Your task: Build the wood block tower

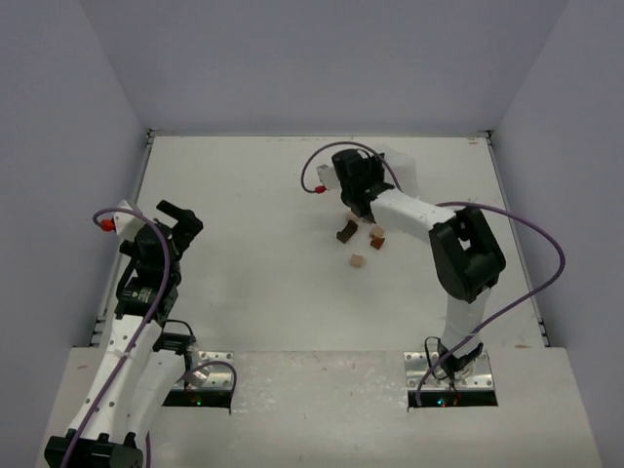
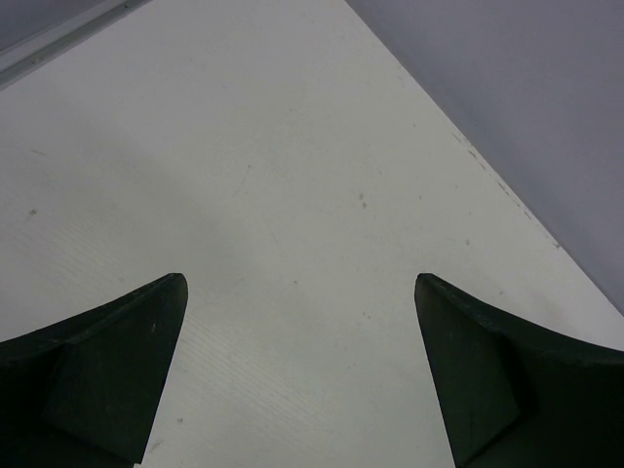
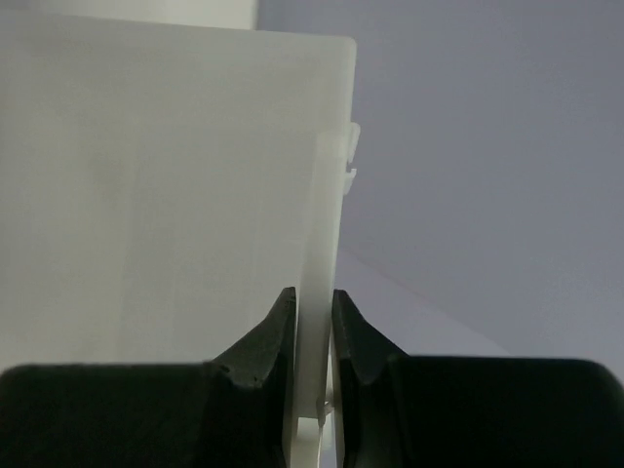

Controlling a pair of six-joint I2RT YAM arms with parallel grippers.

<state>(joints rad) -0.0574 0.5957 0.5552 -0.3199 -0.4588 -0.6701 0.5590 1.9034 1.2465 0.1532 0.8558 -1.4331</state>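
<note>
While the left gripper hangs released over bare desk, nothing lies between its fingers. It sits well to the left of the clear tray and on that tray's near side.

Wood blocks: all loose on the desk on the near side of the tray, none stacked so far as the top view shows.

Count, five visible:
- one pale tan cube, farthest out from the tray;
- one reddish-brown cube, closer to the tray;
- one paler cube, touching or just beside it on the tray side (cannot tell which);
- one dark brown piece left of that pair, its long side slanting across the desk, exact shape too small to tell;
- one tan block beside that dark piece, partly hidden by the arm.

More may be hidden under the arm.

Right gripper: clenched on one thin wall of the tray, a pad on each face. The tray's broad side stands upright ahead of the wrist camera. One tray, two grippers.

Deciding relation: the blocks lie just nearward of the tray, almost under the right gripper. The right arm is therefore much the nearer. Judgement: that gripper is occupied and must part with the tray before it can pick a cube; the free gripper is far off.
</note>
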